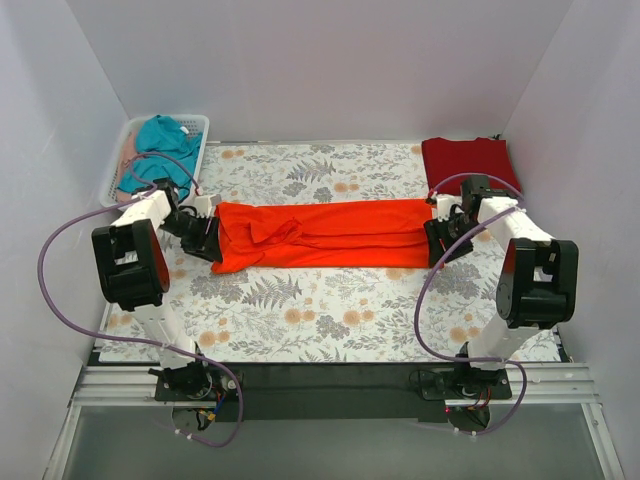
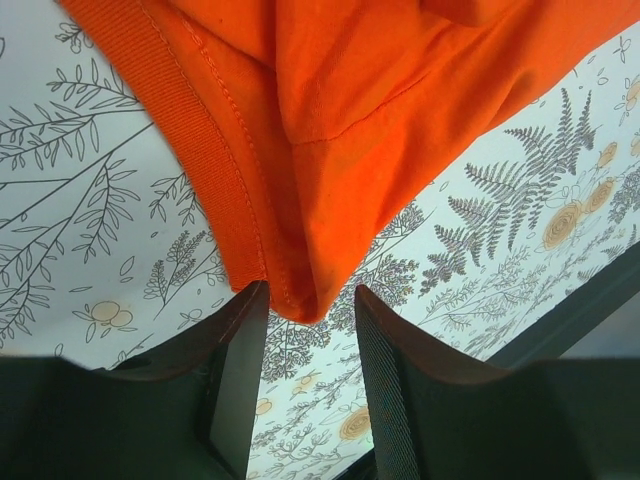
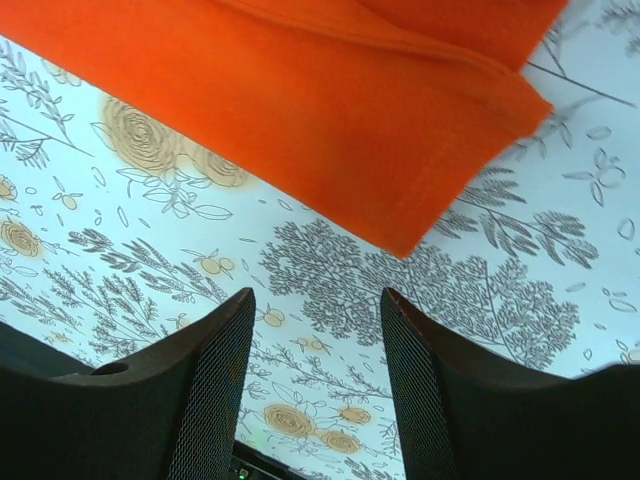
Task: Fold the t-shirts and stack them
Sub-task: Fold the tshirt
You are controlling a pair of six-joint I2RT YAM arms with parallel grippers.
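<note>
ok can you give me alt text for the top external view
An orange-red t-shirt lies folded into a long band across the floral table, the left end effector at its left end and the right end effector at its right. A folded crimson t-shirt sits far right; a white basket far left holds a teal garment.
</note>
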